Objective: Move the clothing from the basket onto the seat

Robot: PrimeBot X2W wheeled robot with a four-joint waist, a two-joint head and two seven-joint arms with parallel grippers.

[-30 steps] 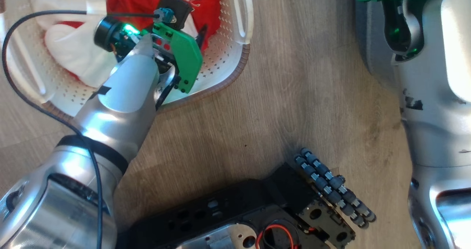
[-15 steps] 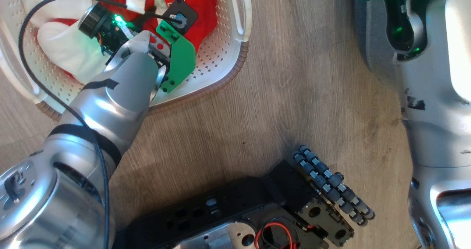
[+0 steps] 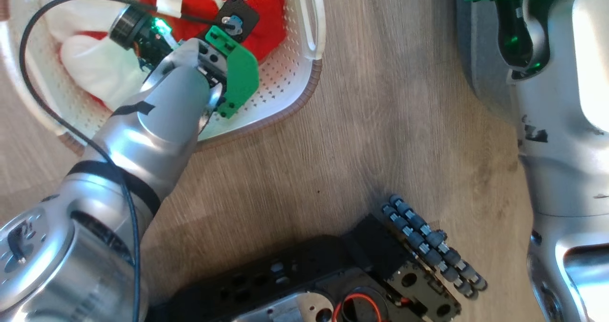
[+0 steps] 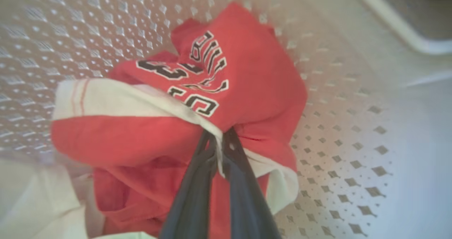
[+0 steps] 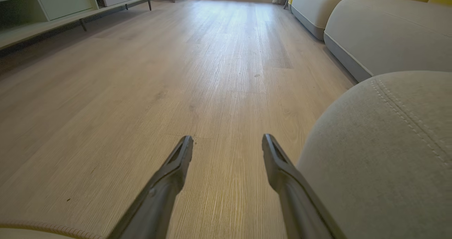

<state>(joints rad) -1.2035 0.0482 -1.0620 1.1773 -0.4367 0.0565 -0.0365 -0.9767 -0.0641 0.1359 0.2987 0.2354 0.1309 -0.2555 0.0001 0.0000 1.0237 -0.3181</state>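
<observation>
**Robot takes hold of laundry.** The robot's left hand clenches a fold of a bright red garment of soft fabric. The cloth is white-trimmed and printed with black-and-white lettering. It lies inside a cream perforated plastic laundry basket with a brown woven-look rim. The hand's two long dark fingers are pressed together, with a strip of the white trim pinched between them. In the left wrist view the lettering sits at 12 o'clock of the fingertips.

Seen from the head, the basket stands on a pale wood-plank floor at 11 o'clock of the frame. The silver left forearm reaches into it from 7 o'clock. The red garment lies toward the basket's 1 o'clock side, and plain white cloth pieces lie toward 9 o'clock. The robot's black wheeled base is at 6 o'clock.

The large grey fabric-upholstered seat, rounded at the edge with a stitched seam, is at 4 o'clock in the right wrist view. Open floor lies between it and the basket. The right hand is released, its fingers spread wide with nothing between them. They point along the floor just beside the seat's rounded edge. More grey sofa cushions lie at 1 o'clock there.
</observation>
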